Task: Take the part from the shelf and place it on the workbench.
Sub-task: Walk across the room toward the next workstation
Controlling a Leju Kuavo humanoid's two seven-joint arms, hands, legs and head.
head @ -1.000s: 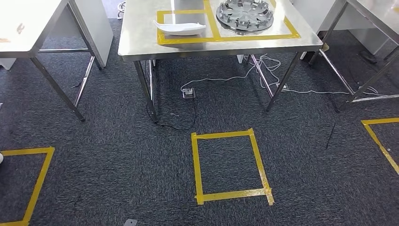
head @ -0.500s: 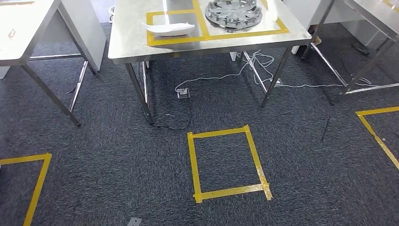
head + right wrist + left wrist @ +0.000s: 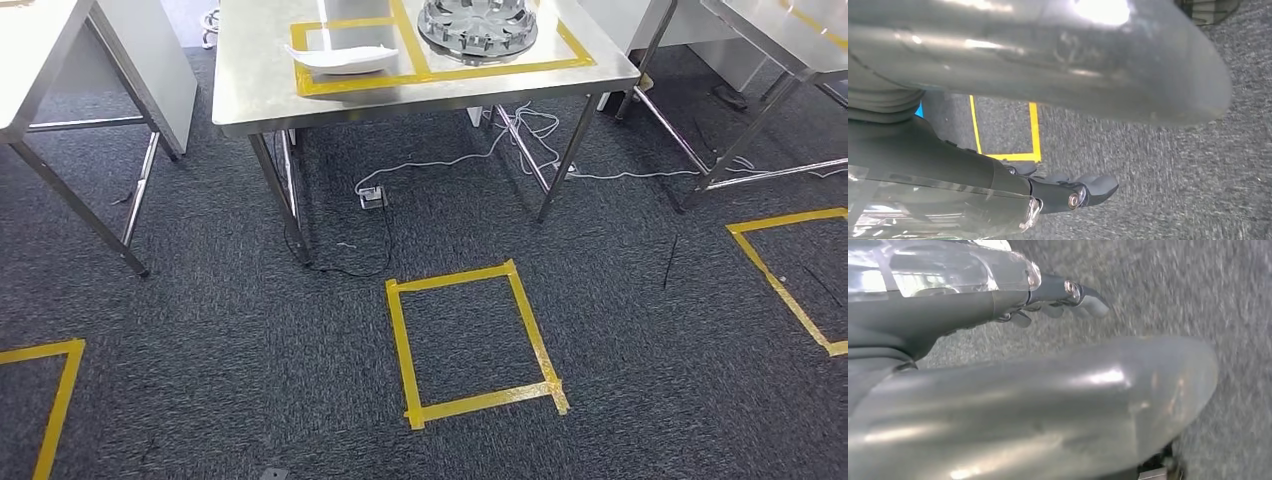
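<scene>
Two parts lie on the steel surface (image 3: pixel 250 90): a white curved part (image 3: pixel 340 60) and, just beside it, a grey round part (image 3: pixel 478 27), both inside yellow tape. Left hand (image 3: pixel 1068 297) and right hand (image 3: pixel 1068 192) hang over carpet holding nothing; whether their fingers are spread or curled, I cannot tell. Risk, as I judge it: no shelf in sight, and loose cables (image 3: pixel 470 160) under the surface could snag a foot.

White curved part (image 3: pixel 342 59), shallow and elongated like a shell, lies flat on the steel tabletop (image 3: pixel 260 90) inside the left yellow-taped square, just beside the grey round spoked part (image 3: pixel 477 25) resting flat in the adjoining taped square, cut off by the frame edge.
</scene>
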